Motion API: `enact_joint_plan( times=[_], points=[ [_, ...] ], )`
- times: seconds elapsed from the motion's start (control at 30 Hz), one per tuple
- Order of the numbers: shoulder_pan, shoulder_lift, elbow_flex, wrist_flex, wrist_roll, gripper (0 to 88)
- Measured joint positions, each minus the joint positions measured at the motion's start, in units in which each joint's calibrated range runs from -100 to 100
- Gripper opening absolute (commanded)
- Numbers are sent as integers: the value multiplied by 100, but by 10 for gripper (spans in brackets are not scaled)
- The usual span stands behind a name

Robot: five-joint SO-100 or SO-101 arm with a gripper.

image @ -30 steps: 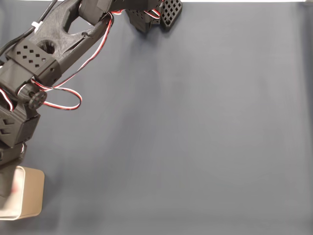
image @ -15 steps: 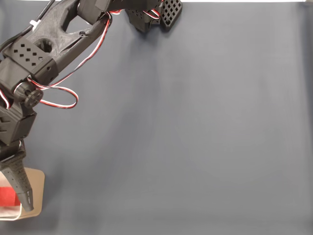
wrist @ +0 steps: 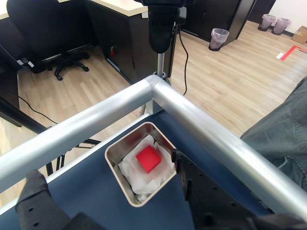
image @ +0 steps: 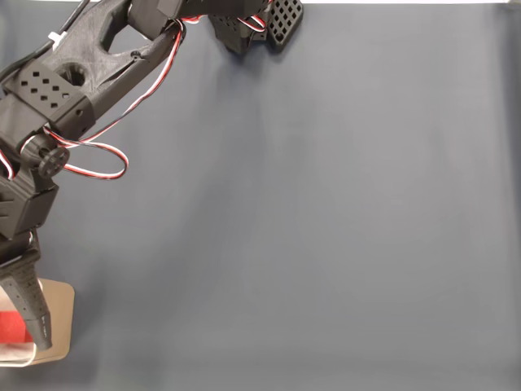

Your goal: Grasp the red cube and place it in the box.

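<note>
The red cube (wrist: 148, 159) lies inside the box (wrist: 115, 167), resting on crumpled white paper (wrist: 134, 175) that lines the bottom, one corner turned toward the wrist camera. No finger touches it: it sits free, ahead of and between the two black fingers. In the wrist view one finger (wrist: 199, 191) rises from the lower right, its tip just beside the box's right rim, and the other (wrist: 36, 199) shows at the lower left, well apart from the first, so the gripper (wrist: 108, 179) stands wide and holds nothing.

In the fixed view the cube (image: 10, 327) shows as a red patch at the left edge, inside the tan box (image: 61, 314) (only its right part is in frame). A pointed black finger (image: 28, 305) crosses over the box just to the right of the red patch.

The box stands at the corner of a dark blue-grey table mat (image: 309, 228). The black arm (image: 73, 90) reaches down the left side of the fixed view, with red, white and black wires (image: 106, 159) looping beside it. In the wrist view silver metal rails (wrist: 192, 120) meet at a corner just beyond the box, and past them are a wooden floor (wrist: 216, 81), an office chair (wrist: 53, 43) and three bins (wrist: 219, 37).
</note>
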Motion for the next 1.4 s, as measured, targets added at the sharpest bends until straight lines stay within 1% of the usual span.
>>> enact_joint_plan(
  times=[0.17, 0.23, 0.27, 0.37, 0.4, 0.47, 0.5, 0.63, 0.73, 1.0, 1.2, 1.33, 1.4],
  points=[
    [15, 0, 0, 0, 0, 549],
    [15, 0, 0, 0, 0, 504],
    [15, 0, 0, 0, -5, 455],
    [15, 0, 9, -16, -63, 196],
    [15, -9, 90, -88, -93, 124],
    [7, -104, 416, -350, -156, 27],
    [7, -200, 660, -509, -190, 0],
    [-148, -825, 1763, -1114, -337, 0],
    [-438, -1502, 2604, -1305, -405, 0],
    [-1684, -3665, 4982, -1535, -518, 0],
    [-2552, -5714, 7468, -1981, -484, 0],
    [-3145, -7052, 9132, -2060, -440, 0],
    [-3309, -7694, 9901, -2076, -410, 0]
  ],
)
